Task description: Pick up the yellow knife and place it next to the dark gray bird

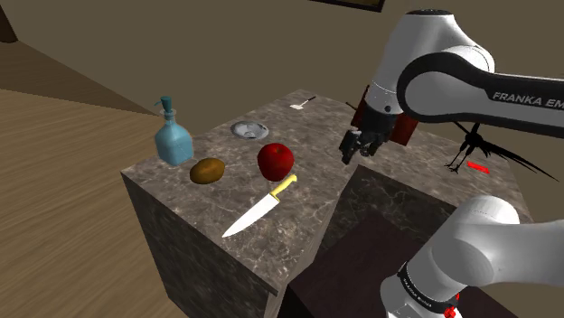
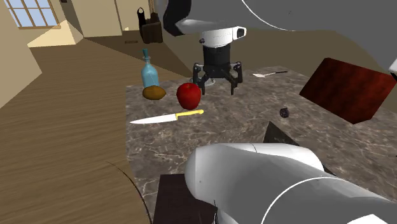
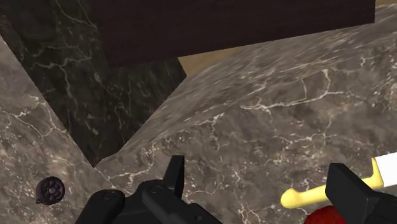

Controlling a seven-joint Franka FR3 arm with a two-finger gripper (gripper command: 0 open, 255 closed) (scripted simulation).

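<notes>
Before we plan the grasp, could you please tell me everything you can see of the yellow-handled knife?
The knife has a yellow, slightly curved handle and a long, pointed white blade. It lies flat on the dark marbled countertop, its handle end close beside the red apple and seemingly just clear of it, its blade pointing away. The open gripper hangs apart from it, so it is not held.
</notes>
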